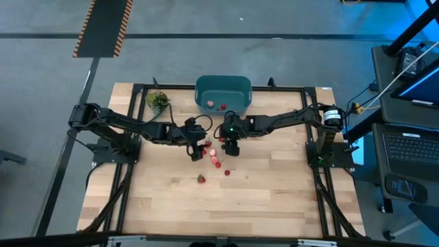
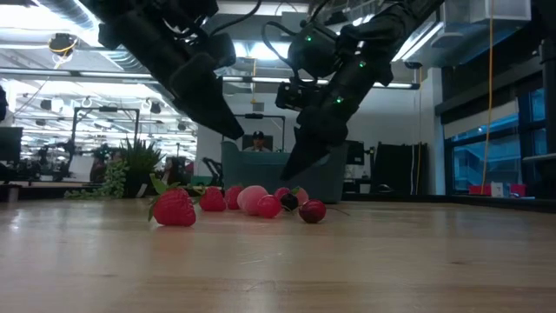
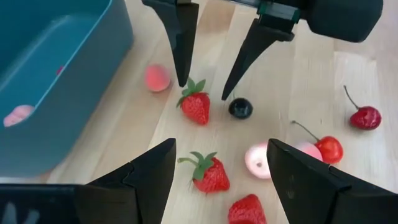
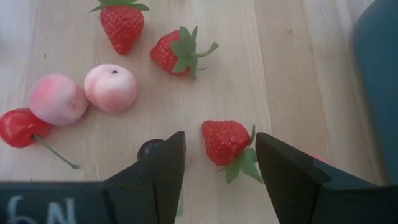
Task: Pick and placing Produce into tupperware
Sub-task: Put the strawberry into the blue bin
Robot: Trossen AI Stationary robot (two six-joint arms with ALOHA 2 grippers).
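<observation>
Two hands: both low over the fruit cluster at mid-counter, fingertips facing each other.
Plant: small green leafy bunch [image 1: 158, 100] at the far left of the counter, well apart from the fruit.
Left hand [image 1: 197, 152]: fingers spread wide, nothing between them; hovers at the left edge of the cluster, a red strawberry with green top [image 3: 208, 173] lying in front of its gap.
Produce: small red plastic strawberries, pink peach-like pieces [image 4: 111, 87], red cherries with stems [image 3: 328, 148] and one dark round berry [image 3: 240, 108], scattered on the pale wooden counter [image 1: 274, 199] just in front of the tub; one strawberry [image 1: 201, 179] lies apart, nearer the front edge.
Right hand [image 1: 231, 149]: fingers partly open, straddling a red strawberry [image 4: 226, 141] that rests on the counter; whether the pads touch it, can't tell.
Tupperware: teal-blue rectangular plastic tub with rounded corners [image 1: 236, 85] at the far middle of the counter, behind both hands; two pieces already inside, one pink [image 1: 210, 104], one red [image 1: 223, 106].
</observation>
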